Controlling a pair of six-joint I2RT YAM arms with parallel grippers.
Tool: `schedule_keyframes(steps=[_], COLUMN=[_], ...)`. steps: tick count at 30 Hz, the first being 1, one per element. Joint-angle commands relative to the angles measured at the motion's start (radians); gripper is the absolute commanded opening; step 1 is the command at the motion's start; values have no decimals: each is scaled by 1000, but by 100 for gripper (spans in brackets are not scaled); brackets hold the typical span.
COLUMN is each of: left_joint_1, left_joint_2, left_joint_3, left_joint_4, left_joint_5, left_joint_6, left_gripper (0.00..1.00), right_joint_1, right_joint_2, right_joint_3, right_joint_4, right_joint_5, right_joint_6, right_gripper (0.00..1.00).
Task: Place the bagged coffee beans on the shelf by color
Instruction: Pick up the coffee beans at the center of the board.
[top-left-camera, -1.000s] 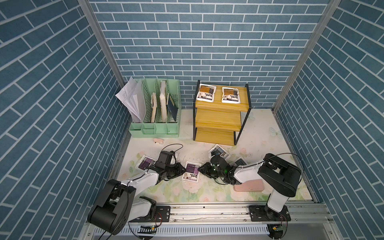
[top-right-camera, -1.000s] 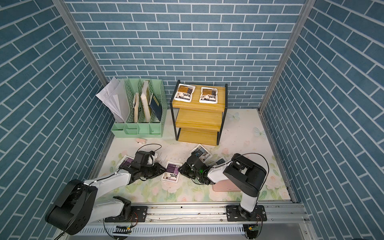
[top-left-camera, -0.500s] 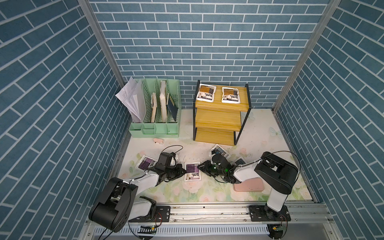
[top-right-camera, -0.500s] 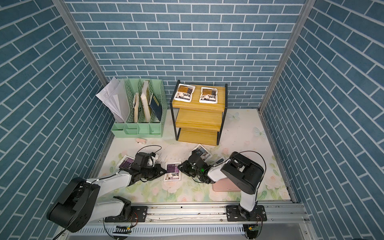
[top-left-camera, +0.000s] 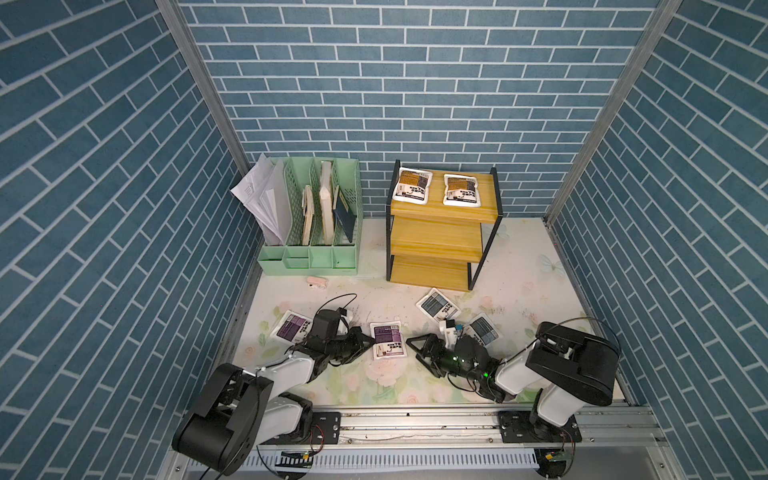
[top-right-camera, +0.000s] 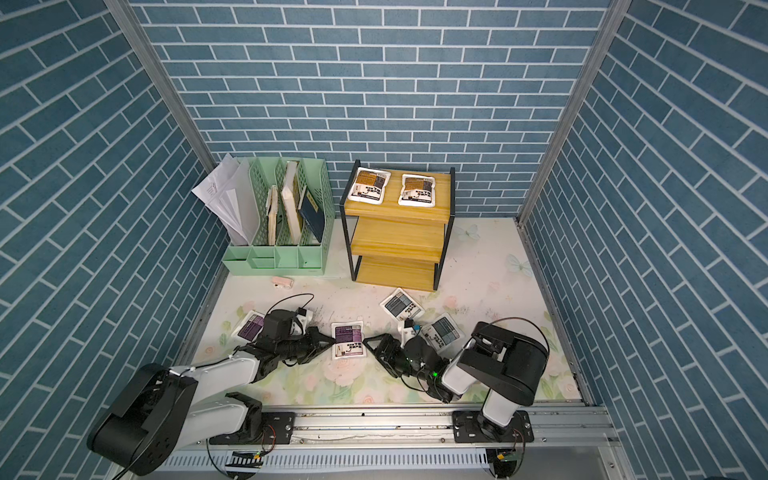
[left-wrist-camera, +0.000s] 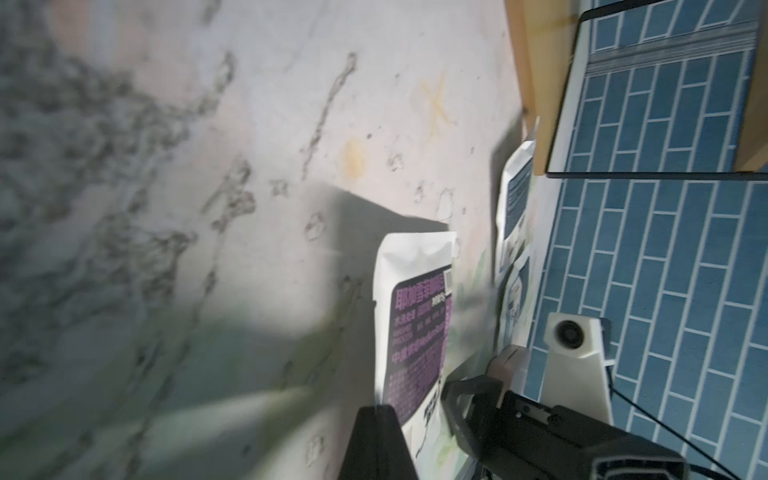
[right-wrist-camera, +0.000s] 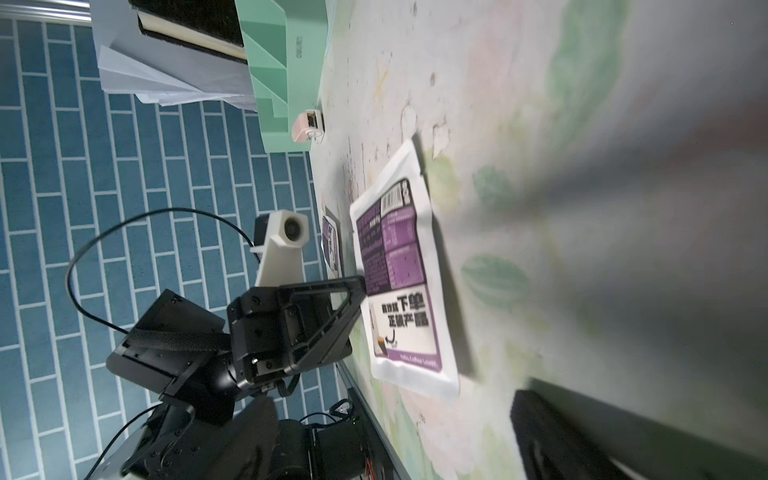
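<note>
Floral tabletop (top-left-camera: 374, 388): left fingers (top-left-camera: 361, 337) pinch the middle purple pouch (top-left-camera: 388, 345); right fingers (top-left-camera: 413, 342) gape beside it.

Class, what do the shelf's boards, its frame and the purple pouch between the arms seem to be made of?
Boards: wood or laminate, matte yellow with straight grain lines.
Frame: thin black rod, probably painted metal.
Purple pouch: smooth white printed film, probably plastic, with a flat sealed border.

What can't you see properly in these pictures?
- Left purple pouch: left arm covers part, both top views.
- Grey-blue pouch by the right arm: arm covers a corner, both top views.
- Left claw: cut off by left wrist view's edge; its grip on middle purple pouch unclear.
</note>
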Motion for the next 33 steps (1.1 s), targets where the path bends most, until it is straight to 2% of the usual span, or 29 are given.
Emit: schedule_keyframes(steps=[1, 7, 11, 15, 18, 21, 23, 28, 33], left_joint_1=[6, 6, 7, 7, 8, 7, 8, 7, 8], left_joint_2=[-10, 10, 6, 8, 20, 29, 34, 31, 22], left_joint_3=[16, 12, 17, 19, 20, 22, 24, 28, 38], left_joint_4=[44, 46, 15, -13, -11, -9, -11, -13, -28], left_joint_5=[23, 16, 2, -11, -12, -11, -11, -10, -6], left_joint_6=[-47, -44, -24, 2, 9, 15, 20, 24, 33], left_gripper=[0, 0, 0, 0, 0, 0, 0, 0, 0], right_joint_1=[16, 37, 43, 40, 42, 41, 41, 39, 35], right_joint_2=[62, 318, 355, 290, 260, 274, 292, 301, 313], right_joint_3=[7, 100, 117, 88, 94, 103, 115, 127, 146], right_joint_4=[83, 371, 408, 337, 276, 295, 313, 307, 290], right_joint_5=[68, 43, 71, 108, 106, 101, 92, 91, 83], right_joint_6=[164, 302, 326, 297, 272, 273, 276, 278, 275], right_gripper=[96, 96, 94, 77, 54, 35, 29, 22, 7])
